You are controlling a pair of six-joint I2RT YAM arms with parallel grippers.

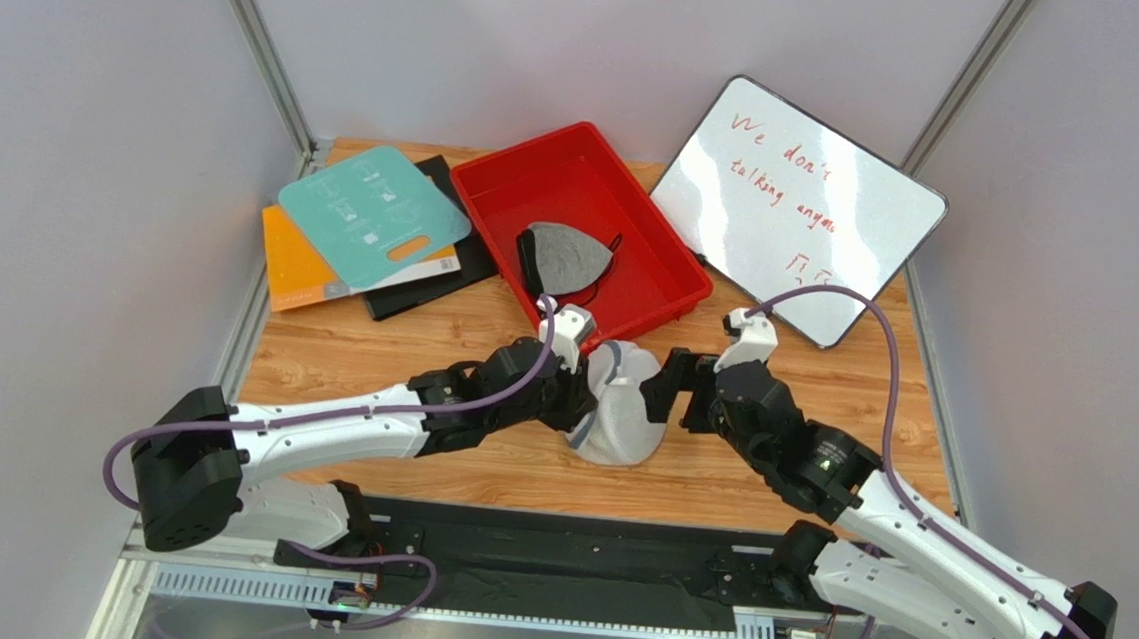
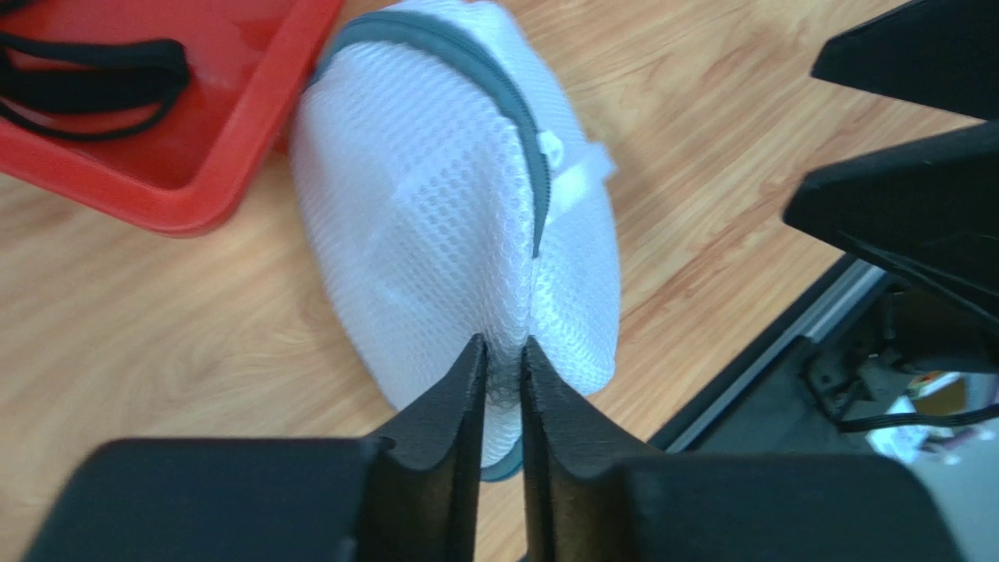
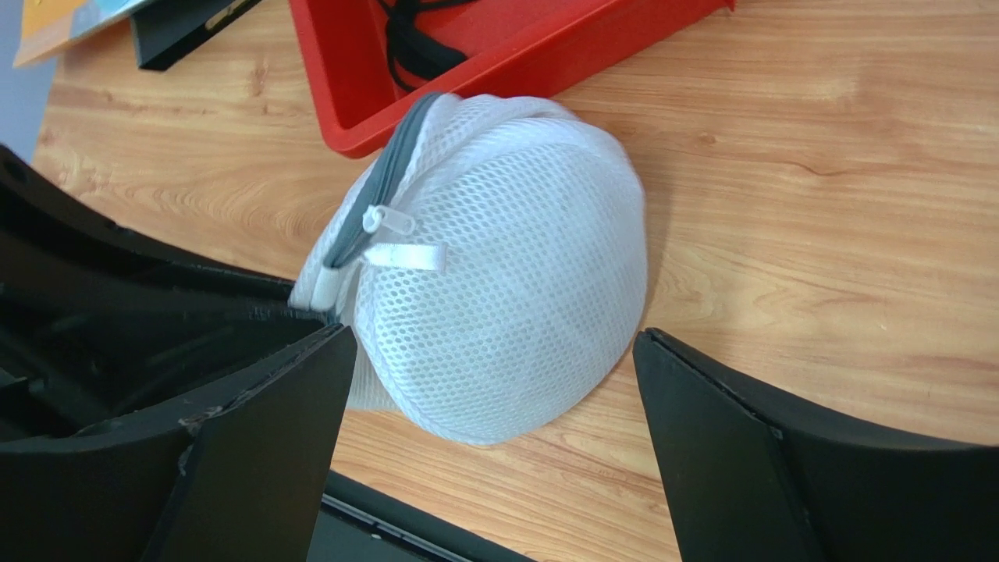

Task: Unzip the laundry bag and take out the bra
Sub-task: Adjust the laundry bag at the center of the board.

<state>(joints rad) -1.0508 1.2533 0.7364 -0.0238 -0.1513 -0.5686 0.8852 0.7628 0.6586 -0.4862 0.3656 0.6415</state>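
bag: round white mesh laundry bag on the wooden tabletop, just beside the red plastic tray.
handling: light, soft, collapsible; you likely take the white zipper pull.
left jaws: closed on a mesh fold.
right jaws: wide open, straddling it.
bra: not visible.
room: tray behind, tabletop edge close in front.

whiteboard, red handwriting "we don't talking"

We find the laundry bag hemmed in: the red tray crowds it from behind, the left tool pinches its mesh, and the right tool gapes just to its right. Bare desk lies in front and toward the whiteboard.
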